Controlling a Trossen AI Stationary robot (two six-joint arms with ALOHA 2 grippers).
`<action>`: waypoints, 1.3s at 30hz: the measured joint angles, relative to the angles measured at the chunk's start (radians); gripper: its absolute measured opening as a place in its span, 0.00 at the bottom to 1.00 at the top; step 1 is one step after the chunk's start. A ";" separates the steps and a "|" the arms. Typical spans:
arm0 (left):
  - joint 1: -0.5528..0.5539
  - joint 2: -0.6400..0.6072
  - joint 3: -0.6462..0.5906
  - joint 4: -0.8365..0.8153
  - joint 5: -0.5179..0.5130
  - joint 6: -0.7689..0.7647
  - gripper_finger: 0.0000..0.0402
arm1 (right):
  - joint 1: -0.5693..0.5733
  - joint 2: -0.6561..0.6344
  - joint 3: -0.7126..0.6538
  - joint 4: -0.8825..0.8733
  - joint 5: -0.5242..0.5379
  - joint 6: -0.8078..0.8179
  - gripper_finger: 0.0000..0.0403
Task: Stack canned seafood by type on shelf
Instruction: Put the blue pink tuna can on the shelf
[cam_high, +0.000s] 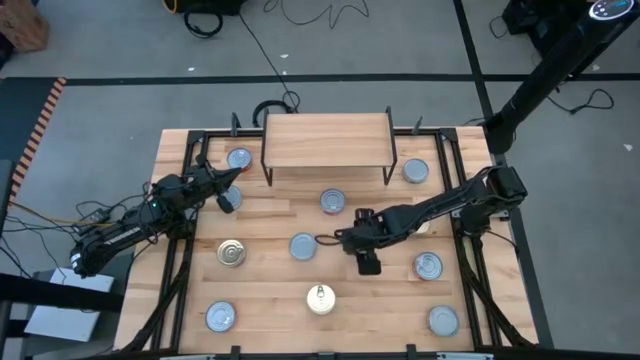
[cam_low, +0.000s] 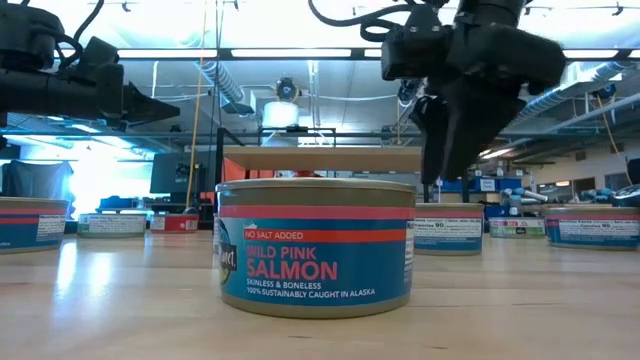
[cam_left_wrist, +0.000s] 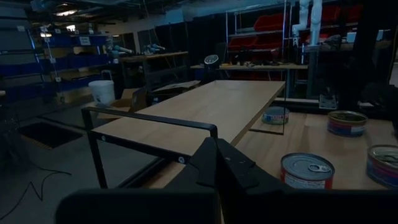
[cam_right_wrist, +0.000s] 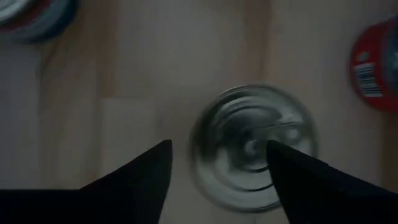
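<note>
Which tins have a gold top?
The tin in the front row's middle, nearest the low camera. Its top is gold with a pull tab; the tin at the left of the middle row has a gold top too; the other tins show silver or bluish tops.

High view evenly lit, soft short shadows under the arms on the bench (cam_high: 270, 215). Low view strongly backlit: ceiling strip lights (cam_low: 300, 52) blown out, bright glare at left, arms in silhouette; front salmon can (cam_low: 315, 247) sharp, the far cans soft. Left wrist view dim, room dark, shelf (cam_left_wrist: 205, 109) top catches light. Right wrist view dim and motion-blurred; silver can (cam_right_wrist: 252, 146) smeared, jaws' fingers (cam_right_wrist: 140, 171) black.
</note>
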 joint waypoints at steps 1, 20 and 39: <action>0.000 0.000 0.000 0.000 0.004 -0.001 0.01 | 0.005 0.004 -0.001 0.001 -0.002 0.000 0.62; 0.000 0.000 0.000 -0.006 0.015 0.021 0.01 | 0.047 0.089 0.002 -0.010 0.058 -0.067 0.23; -0.001 0.000 0.000 -0.020 0.011 0.024 0.01 | 0.020 0.057 0.052 -0.008 -0.092 -0.043 0.01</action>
